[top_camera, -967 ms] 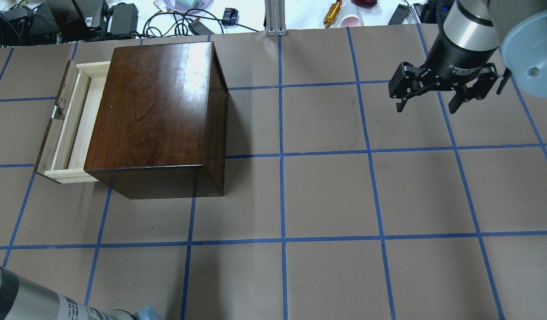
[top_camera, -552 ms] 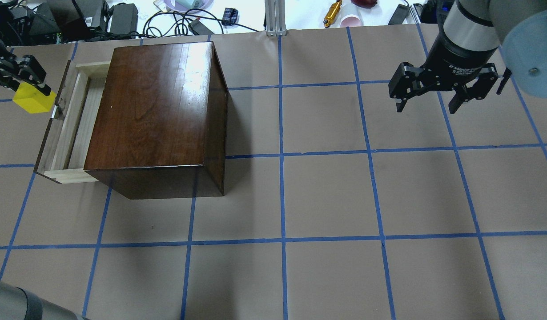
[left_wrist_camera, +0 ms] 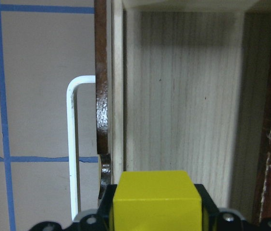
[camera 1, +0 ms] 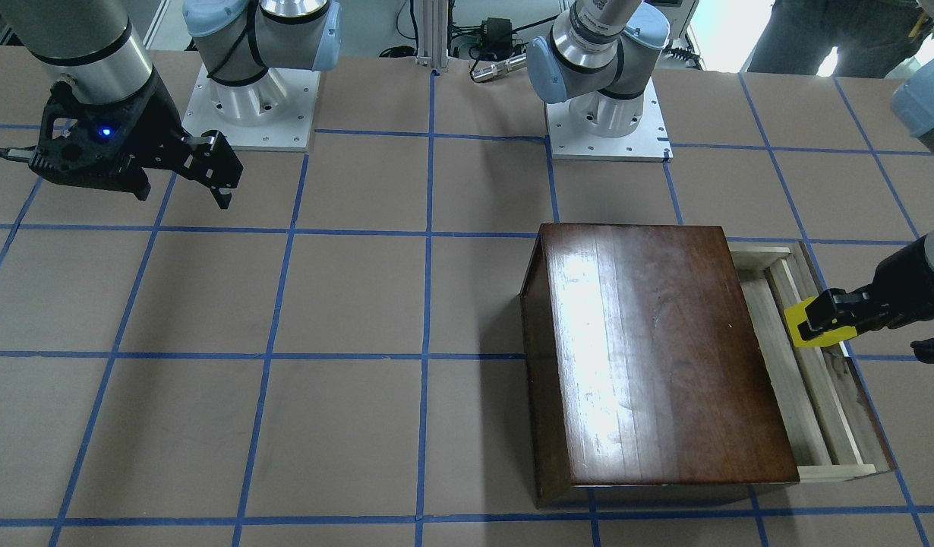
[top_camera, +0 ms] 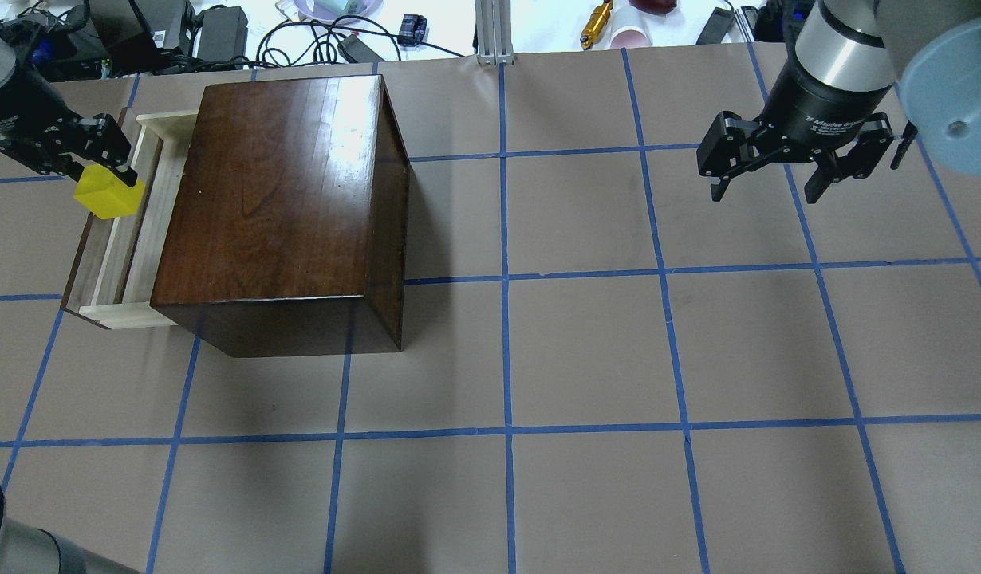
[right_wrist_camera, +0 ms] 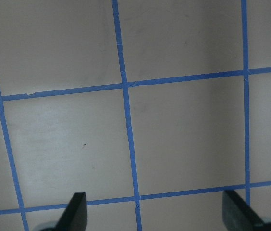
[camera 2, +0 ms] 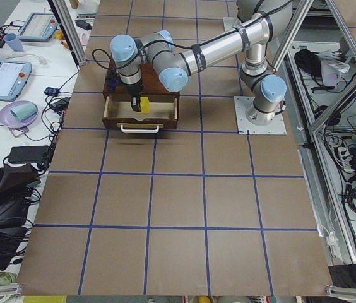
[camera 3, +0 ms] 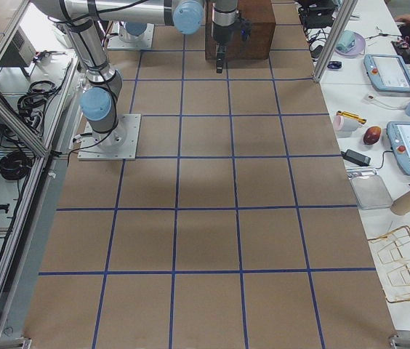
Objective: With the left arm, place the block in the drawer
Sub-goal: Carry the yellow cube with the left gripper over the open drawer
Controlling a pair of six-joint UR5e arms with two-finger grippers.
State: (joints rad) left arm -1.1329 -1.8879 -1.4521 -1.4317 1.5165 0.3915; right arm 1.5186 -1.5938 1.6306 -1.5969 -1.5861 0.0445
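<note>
Overhead exterior view: my left tool (top_camera: 101,172) is clamped on the block (top_camera: 108,194), which hangs from the fingertips, clear of any surface. The drawer (top_camera: 150,247) is pulled out of the box (top_camera: 275,199) and lies directly beneath the tool.

Left wrist view: bare pale drawer floor fills the field ahead of and below the block. The dark front panel and its metal pull (left_wrist_camera: 72,144) sit just off to one side of the tool, and the box's edge is on the other side. From this I judge the block is over the open tray and not over the panel, though nearer the panel side.

Right tool (top_camera: 766,191): jaws spread, nothing between them, hovering over bare bench (top_camera: 586,351) well apart from the box. It has no part in this step.

Progress, as I judge it:
- Done: drawer open, block grasped, block carried to above the drawer.
- Left: lower toward the drawer floor, release, lift the tool clear.

The gap under the block cannot be read exactly. The left exterior view shows it above the tray rim and not seated.
</note>
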